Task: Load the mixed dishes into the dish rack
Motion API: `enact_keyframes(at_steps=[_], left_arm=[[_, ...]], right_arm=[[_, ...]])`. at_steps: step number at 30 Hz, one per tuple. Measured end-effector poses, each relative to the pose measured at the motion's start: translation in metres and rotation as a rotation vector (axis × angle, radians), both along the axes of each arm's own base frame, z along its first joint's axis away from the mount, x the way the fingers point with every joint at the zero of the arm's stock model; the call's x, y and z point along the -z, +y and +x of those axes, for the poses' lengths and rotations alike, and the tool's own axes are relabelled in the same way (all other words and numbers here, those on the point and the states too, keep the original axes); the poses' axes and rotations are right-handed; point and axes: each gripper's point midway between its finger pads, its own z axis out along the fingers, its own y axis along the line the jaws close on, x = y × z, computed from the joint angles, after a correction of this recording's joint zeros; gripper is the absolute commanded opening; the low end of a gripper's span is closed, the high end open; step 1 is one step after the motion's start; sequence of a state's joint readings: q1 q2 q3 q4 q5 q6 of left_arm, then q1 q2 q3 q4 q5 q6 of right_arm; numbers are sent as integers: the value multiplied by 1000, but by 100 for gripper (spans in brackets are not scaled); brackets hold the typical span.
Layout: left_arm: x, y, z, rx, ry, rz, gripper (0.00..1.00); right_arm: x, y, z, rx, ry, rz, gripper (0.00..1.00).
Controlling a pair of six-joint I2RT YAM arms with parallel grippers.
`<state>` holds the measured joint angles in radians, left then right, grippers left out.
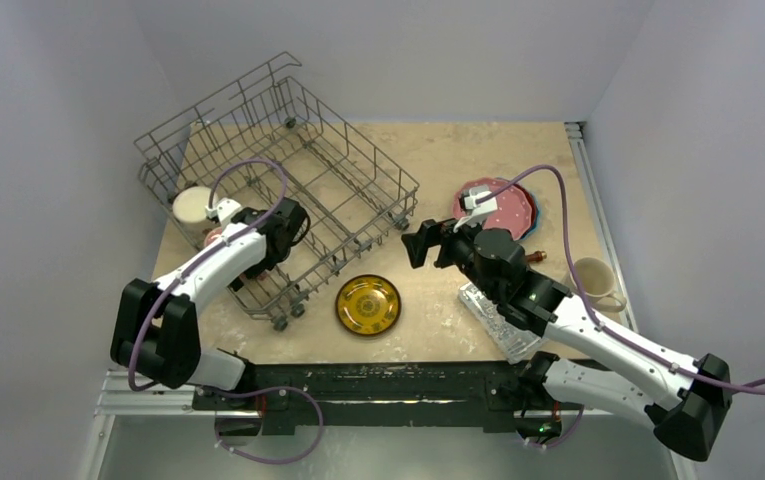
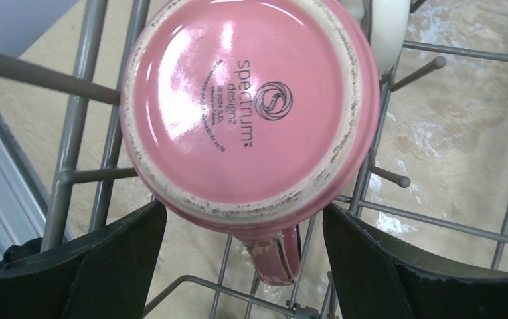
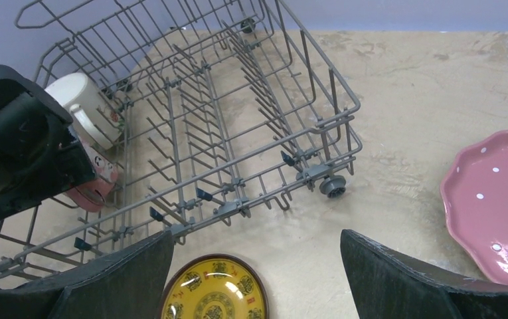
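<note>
Left gripper (image 2: pixel 244 206) over pink mug (image 2: pixel 244 106), "spectrum designz"

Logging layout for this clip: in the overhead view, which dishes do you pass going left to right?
In order: left cream mug inside the dish rack → yellow plate → pink dotted plate → right cream mug on the table.
</note>
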<state>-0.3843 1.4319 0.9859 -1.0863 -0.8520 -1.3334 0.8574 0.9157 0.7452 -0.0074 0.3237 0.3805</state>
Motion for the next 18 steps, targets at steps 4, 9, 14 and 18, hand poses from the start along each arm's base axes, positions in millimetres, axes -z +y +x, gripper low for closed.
enact_keyframes(at_steps=[4, 9, 14, 18], left_arm=[[2, -7, 5, 38, -18, -48, 74], [-2, -15, 6, 71, -50, -110, 75], [-8, -18, 2, 84, -61, -152, 90], [-11, -22, 0, 94, -68, -184, 93]], right_arm=[[6, 2, 2, -1, 12, -13, 98], [8, 3, 2, -4, 18, -18, 98], [11, 5, 2, -7, 26, -21, 98], [14, 7, 2, -13, 34, -24, 98]])
